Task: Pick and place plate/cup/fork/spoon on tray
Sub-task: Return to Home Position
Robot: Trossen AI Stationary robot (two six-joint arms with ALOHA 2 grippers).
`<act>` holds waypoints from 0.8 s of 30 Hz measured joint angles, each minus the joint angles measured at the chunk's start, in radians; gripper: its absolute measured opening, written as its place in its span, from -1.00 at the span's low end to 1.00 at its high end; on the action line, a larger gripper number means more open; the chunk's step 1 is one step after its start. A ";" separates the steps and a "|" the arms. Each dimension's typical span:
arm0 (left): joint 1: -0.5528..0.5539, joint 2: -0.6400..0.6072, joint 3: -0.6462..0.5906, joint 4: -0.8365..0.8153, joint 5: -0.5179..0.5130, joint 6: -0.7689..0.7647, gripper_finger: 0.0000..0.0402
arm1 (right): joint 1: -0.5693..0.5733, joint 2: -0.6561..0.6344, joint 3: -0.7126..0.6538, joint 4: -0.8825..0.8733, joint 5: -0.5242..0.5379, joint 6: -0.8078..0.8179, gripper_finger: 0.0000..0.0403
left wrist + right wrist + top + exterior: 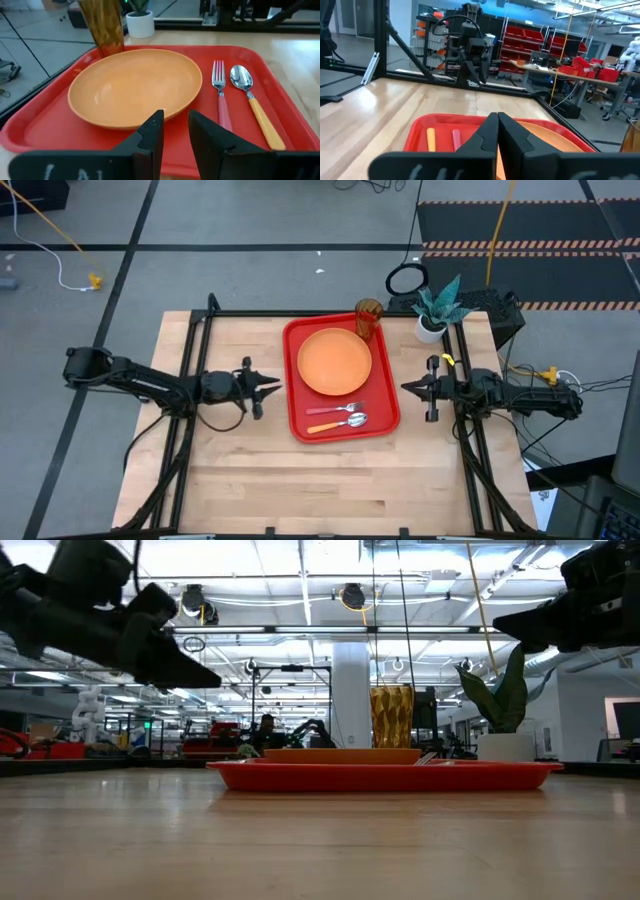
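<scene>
The red tray [385, 415] lies at the table's middle. The orange plate [335, 361] rests flat on the tray's far half. The pink-handled fork [335, 410] and the orange-handled spoon [338, 423] lie side by side on its near half. The amber cup [368, 318] stands upright at the tray's far right corner. My left gripper [277, 387] hovers just left of the tray, its fingers [150, 132] a little apart and empty. My right gripper [405, 388] hovers just right of the tray, shut and empty. Both are above table level in the low view.
A white pot with a teal plant [432, 320] stands on the table's far right, beside the cup. Black frame rails [195, 350] run along the left and right sides of the table. There is bare wood [330, 490] on the near side of the tray.
</scene>
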 joint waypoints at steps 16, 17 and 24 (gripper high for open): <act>0.000 -0.239 -0.163 0.039 0.131 0.008 -0.96 | 0.000 0.001 0.000 0.008 0.000 0.000 -1.00; 0.000 -0.245 -0.163 0.024 0.132 0.006 -0.96 | 0.000 0.001 0.000 0.008 0.000 0.000 -1.00; -0.035 -0.316 -0.163 -0.060 0.134 -0.031 -0.97 | 0.000 0.001 0.000 0.009 0.000 0.000 -1.00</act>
